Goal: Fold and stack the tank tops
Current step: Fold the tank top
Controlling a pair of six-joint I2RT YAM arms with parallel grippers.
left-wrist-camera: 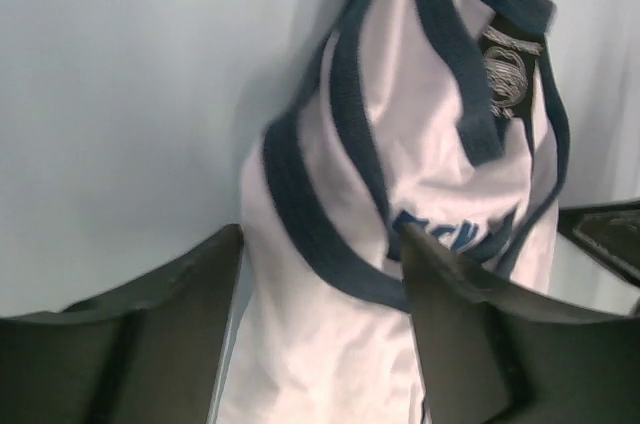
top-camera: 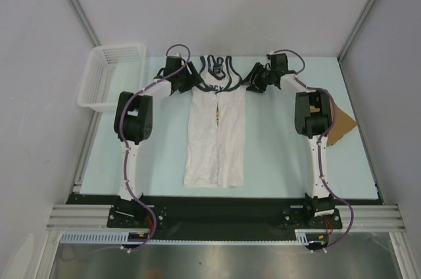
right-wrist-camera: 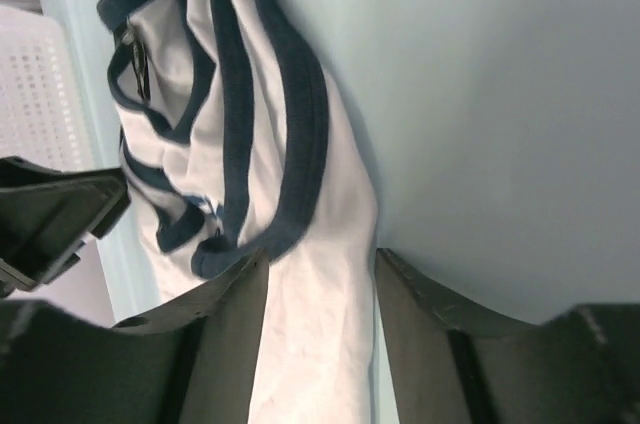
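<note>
The white tank top [top-camera: 216, 134] with navy trim lies lengthwise in the middle of the table, its sides folded in to a narrow strip and its straps at the far end. My left gripper [top-camera: 196, 81] is at its far left shoulder. In the left wrist view it [left-wrist-camera: 320, 244] stands open, with the navy armhole band and white cloth [left-wrist-camera: 430, 144] between the spread fingers. My right gripper [top-camera: 248, 81] is at the far right shoulder, open [right-wrist-camera: 320, 264] over the cloth's right edge [right-wrist-camera: 330, 344]. A tan-brown piece of cardboard lies at the right edge, partly hidden by the right arm.
A white lattice basket [top-camera: 105, 81] stands at the far left corner of the table. Grey walls close in the back and both sides. The arm bases sit at the near edge.
</note>
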